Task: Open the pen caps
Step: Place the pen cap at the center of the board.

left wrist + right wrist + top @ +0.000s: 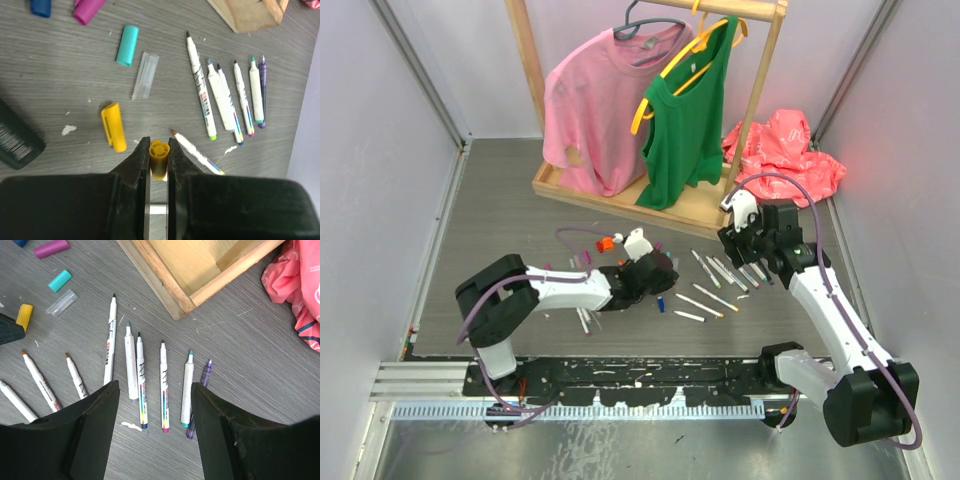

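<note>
The grey worktop point(510, 220) carries a wooden rack base point(160, 277) at the far side and a pink cloth point(785, 150) far right. A row of uncapped markers point(163, 385) lies right of centre, with loose caps point(127, 45) mid-worktop.

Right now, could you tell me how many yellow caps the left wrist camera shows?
2: a loose cap on the table beside the left pincer, a held cap clamped in it. Others may be hidden.
</note>
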Motion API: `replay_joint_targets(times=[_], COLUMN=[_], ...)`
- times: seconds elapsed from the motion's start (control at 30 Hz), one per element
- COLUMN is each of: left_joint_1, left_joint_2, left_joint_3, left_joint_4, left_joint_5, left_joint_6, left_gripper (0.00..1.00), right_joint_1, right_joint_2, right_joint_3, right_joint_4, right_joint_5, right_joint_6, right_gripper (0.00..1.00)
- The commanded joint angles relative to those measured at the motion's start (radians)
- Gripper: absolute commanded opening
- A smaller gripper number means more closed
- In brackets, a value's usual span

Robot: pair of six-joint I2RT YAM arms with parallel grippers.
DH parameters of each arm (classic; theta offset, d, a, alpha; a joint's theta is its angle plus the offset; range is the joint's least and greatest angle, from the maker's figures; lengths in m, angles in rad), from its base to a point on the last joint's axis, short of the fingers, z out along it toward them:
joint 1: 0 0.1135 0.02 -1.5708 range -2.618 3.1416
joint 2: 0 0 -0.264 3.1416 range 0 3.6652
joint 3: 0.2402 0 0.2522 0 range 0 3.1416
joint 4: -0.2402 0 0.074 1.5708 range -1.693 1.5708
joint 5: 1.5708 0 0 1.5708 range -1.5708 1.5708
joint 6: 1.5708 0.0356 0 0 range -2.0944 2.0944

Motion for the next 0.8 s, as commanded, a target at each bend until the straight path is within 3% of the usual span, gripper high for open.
replay_joint_targets(times=[0.0, 0.77], left_joint_1=[-0.016, -0.022], left_joint_2=[0.042, 0.202], left_joint_3=[0.117, 0.281], left_joint_4=[-0.1, -0.214], left_joint_5=[-0.061, -0.055], left_joint_6=[-0.049, -0.084], left_gripper=[0.0, 0.12], right_joint_1=[-0.007, -0.013], right_joint_2=[-0.022, -0.042], right_joint_3=[-0.007, -0.015], right_joint_4=[0.06, 0.074], right_joint_5=[0.027, 0.046], right_joint_6=[0.025, 0.029], right_gripper=[0.65, 0.66])
